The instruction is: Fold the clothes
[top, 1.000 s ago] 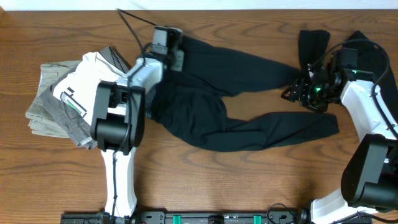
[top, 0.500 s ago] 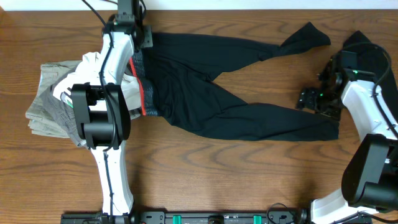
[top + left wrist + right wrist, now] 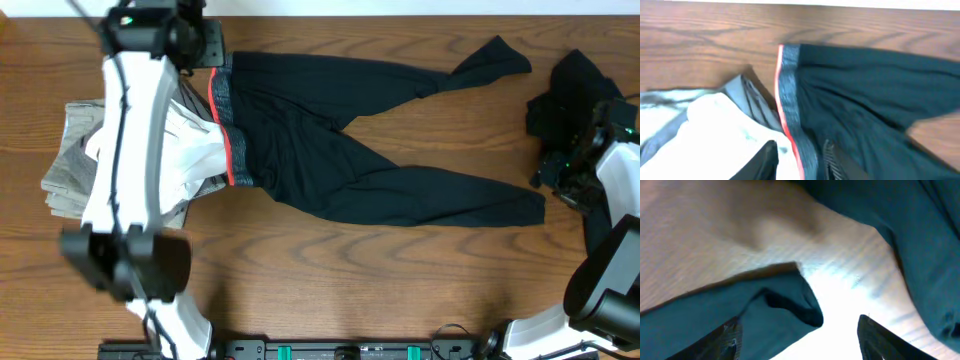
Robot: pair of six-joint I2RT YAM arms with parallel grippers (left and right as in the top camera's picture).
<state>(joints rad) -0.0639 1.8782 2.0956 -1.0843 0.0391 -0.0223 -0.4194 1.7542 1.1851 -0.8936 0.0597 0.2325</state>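
The black trousers (image 3: 350, 150) lie spread flat across the table, their grey waistband (image 3: 223, 125) with its coral red edge at the left and both legs running right. My left gripper (image 3: 212, 45) hovers over the waistband's far corner. In the left wrist view its fingers (image 3: 765, 160) stand a little apart above the waistband (image 3: 787, 100), gripping nothing. My right gripper (image 3: 552, 172) is at the far right, just beyond the near leg's end (image 3: 525, 205). In the right wrist view it (image 3: 800, 325) is wide open, with the cuff (image 3: 785, 300) lying loose on the table under it.
A pile of folded grey and white clothes (image 3: 80, 170) sits at the left, partly under my left arm. Another black garment (image 3: 575, 90) lies bunched at the far right, close to my right arm. The far leg's end (image 3: 495, 55) curls up near the table's back edge.
My left gripper dragged the waistband left and back, stretching the trousers out, then opened and let go. My right gripper moved to the right and nearer, to the near leg's end.
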